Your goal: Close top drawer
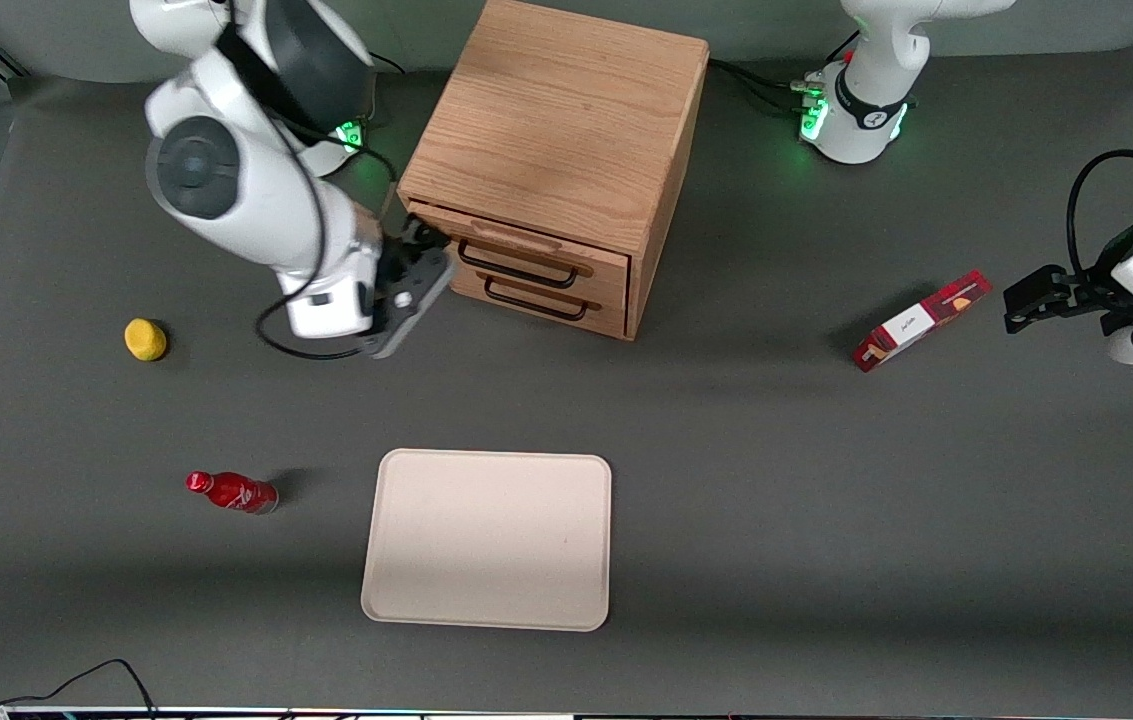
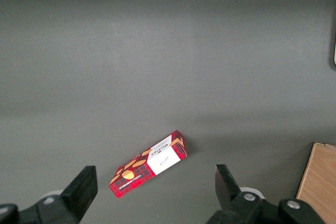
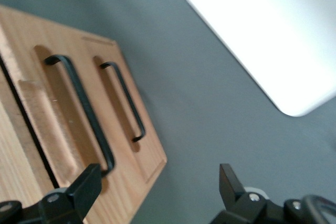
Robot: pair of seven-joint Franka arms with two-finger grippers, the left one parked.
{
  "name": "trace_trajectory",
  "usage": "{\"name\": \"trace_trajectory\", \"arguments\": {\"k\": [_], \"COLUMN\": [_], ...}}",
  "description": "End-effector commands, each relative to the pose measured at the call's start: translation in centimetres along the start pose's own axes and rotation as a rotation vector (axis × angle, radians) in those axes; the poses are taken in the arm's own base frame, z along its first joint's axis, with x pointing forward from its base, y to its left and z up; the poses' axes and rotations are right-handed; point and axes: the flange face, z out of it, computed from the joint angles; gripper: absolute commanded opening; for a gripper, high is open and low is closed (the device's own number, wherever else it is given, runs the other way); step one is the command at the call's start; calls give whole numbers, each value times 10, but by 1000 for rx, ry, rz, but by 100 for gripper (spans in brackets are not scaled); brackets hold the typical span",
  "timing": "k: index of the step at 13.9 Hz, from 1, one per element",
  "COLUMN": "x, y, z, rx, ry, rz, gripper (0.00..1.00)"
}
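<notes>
Oak cabinet (image 1: pixel 566 130) stands on the table (image 1: pixel 826 500), farther from the front camera than the beige tray (image 1: pixel 488 540). Top drawer (image 1: pixel 526 255), upper of the cabinet's two, looks almost flush, maybe a slight gap. Rigid wood, likely slides easily; best pushed flat on the front near the black handle (image 1: pixel 516 268), no grasp needed. Gripper (image 1: pixel 418 270) hangs just beside the cabinet's front corner, toward the working arm's end, wrist tilted, fingers apart and empty.

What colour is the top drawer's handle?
Black, on the light oak top drawer; right wrist view shows it best, with the open gripper beside it.
</notes>
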Motion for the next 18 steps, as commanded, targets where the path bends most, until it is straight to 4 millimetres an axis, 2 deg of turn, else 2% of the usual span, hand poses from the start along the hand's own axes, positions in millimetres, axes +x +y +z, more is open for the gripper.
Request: {"name": "trace_trajectory", "arguments": {"k": [1, 2, 6, 8, 10, 13, 18], "x": [-33, -47, -100, -125, -153, -177, -200], "y": [31, 51, 105, 126, 141, 132, 137], "z": [-49, -64, -105, -120, -123, -131, -137], "rx": [-25, -38, -73, -93, -156, -214, -240], "ry": [64, 87, 152, 173, 156, 150, 119], "rz": [129, 184, 483, 617, 686, 799, 859], "gripper": [100, 100, 100, 100, 100, 100, 100]}}
